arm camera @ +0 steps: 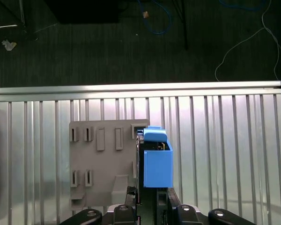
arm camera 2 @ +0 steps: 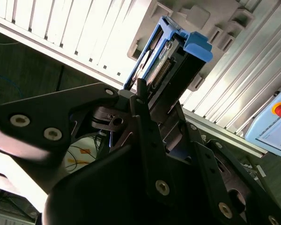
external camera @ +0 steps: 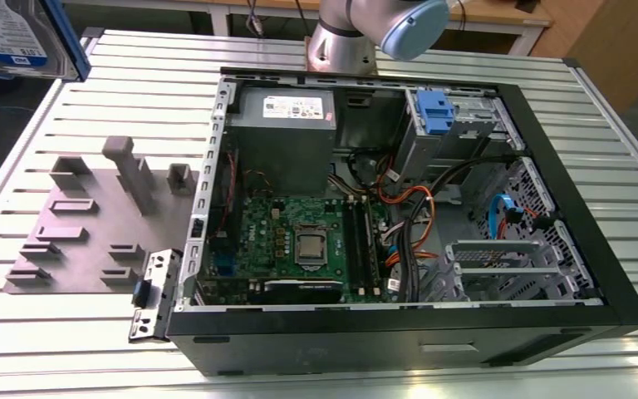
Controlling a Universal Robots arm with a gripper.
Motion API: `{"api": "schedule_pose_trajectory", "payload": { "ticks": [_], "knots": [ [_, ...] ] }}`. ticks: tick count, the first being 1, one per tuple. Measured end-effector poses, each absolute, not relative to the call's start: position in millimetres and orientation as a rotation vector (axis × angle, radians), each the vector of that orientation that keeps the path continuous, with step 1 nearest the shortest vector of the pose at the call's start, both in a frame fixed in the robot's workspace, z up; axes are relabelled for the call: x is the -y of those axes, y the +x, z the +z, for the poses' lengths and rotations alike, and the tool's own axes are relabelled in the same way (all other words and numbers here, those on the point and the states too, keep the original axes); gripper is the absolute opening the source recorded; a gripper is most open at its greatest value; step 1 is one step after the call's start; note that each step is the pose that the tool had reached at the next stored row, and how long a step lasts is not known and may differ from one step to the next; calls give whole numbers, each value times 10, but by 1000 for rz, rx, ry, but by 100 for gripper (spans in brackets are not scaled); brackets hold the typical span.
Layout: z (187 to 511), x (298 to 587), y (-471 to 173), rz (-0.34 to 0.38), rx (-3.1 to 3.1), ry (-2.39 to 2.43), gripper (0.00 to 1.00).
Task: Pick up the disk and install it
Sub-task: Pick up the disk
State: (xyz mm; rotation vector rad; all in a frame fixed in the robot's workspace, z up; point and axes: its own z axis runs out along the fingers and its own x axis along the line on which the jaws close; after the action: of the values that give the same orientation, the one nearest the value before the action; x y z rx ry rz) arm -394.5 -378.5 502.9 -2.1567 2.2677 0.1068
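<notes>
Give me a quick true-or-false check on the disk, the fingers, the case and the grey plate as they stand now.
1. The fingers are shut on the disk. True.
2. The disk sits installed inside the computer case. False: it is held outside the case, in the fingers.
3. The case lies open with its motherboard exposed. True.
4. The grey fixture plate lies at the exterior view's right of the case. False: it lies at the exterior view's left of the case.
</notes>
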Motion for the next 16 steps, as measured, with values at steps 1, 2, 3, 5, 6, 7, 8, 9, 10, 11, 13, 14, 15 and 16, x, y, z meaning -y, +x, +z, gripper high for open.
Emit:
{"api": "schedule_pose_trajectory", "payload": {
  "ticks": [1,2,3,5,6,7,8,9,10,11,13,14,15,16],
  "knots": [
    [5029,3785,-3945,107,-2268,-2157,35],
    [5029,3785,-3945,107,-2268,-2157,35],
    [5028,3785,-3945,107,-2268,-2157,35],
    [5028,3785,-3945,107,-2268,-2157,35],
    [5028,3785,-3945,107,-2268,-2157,35],
    [5027,3785,-3941,107,-2268,-2157,35],
    [5028,3785,-3936,107,-2268,-2157,35],
    [5028,3785,-3928,107,-2268,-2157,35],
    [5027,3785,-3919,107,-2268,-2157,35],
    [5027,3785,-3906,107,-2268,-2157,35],
    [5027,3785,-3874,107,-2268,-2157,35],
    [5027,3785,-3855,107,-2268,-2157,35],
    [5027,3785,-3837,107,-2268,-2157,35],
    [5027,3785,-3818,107,-2268,-2157,35]
  ]
}}
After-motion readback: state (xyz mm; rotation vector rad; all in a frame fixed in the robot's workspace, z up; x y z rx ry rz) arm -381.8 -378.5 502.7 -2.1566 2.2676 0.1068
